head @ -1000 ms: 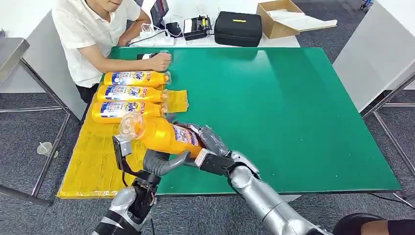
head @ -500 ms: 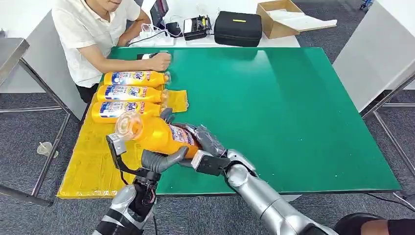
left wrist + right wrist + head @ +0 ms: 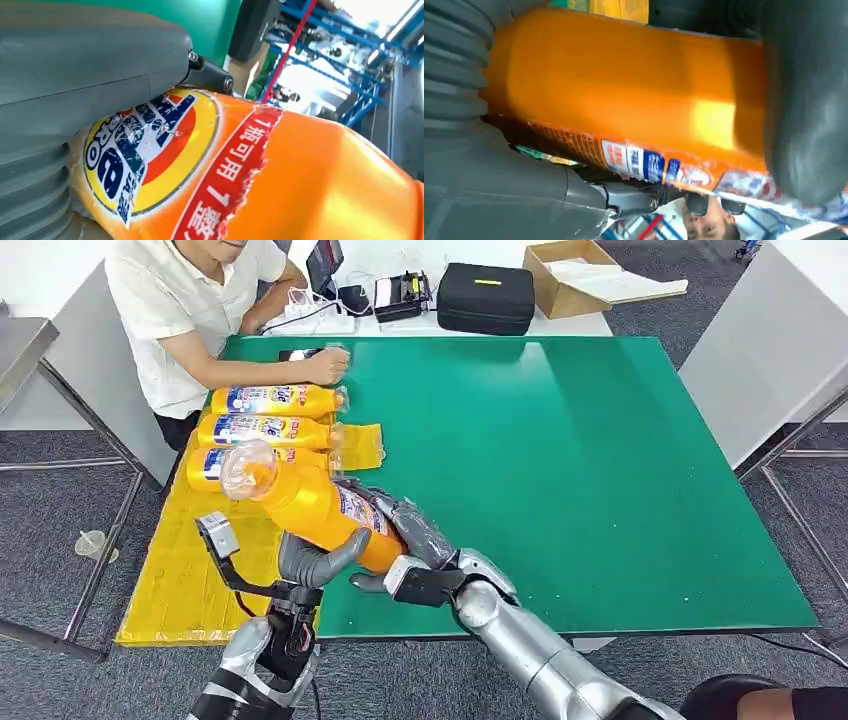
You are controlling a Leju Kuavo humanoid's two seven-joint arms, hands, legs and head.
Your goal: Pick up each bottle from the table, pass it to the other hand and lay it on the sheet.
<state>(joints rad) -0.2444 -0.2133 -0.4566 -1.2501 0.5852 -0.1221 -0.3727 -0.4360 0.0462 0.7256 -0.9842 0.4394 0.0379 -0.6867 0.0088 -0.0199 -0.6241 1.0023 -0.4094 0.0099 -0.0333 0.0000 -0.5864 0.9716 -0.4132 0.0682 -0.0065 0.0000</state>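
Observation:
An orange detergent bottle (image 3: 315, 508) hangs tilted over the table's front left, its clear cap (image 3: 248, 470) pointing up and to the left. My left hand (image 3: 312, 562) grips it from below around the middle. My right hand (image 3: 405, 538) wraps its base end. Up close, the left wrist view shows the bottle's label (image 3: 150, 150) against the grey thumb (image 3: 90, 60). In the right wrist view the bottle's orange body (image 3: 624, 85) lies under dark fingers (image 3: 809, 100). Three more bottles (image 3: 265, 430) lie side by side on the yellow sheet (image 3: 185, 575).
The green table (image 3: 600, 460) stretches to the right. A person sits at the far left corner with a fist (image 3: 326, 365) resting on the table. A black case (image 3: 487, 298), devices and a cardboard box (image 3: 565, 275) stand beyond the far edge.
Both hands have carried the bottle to the left and a little up. It now stands steeper, its cap over the nearest lying bottle.

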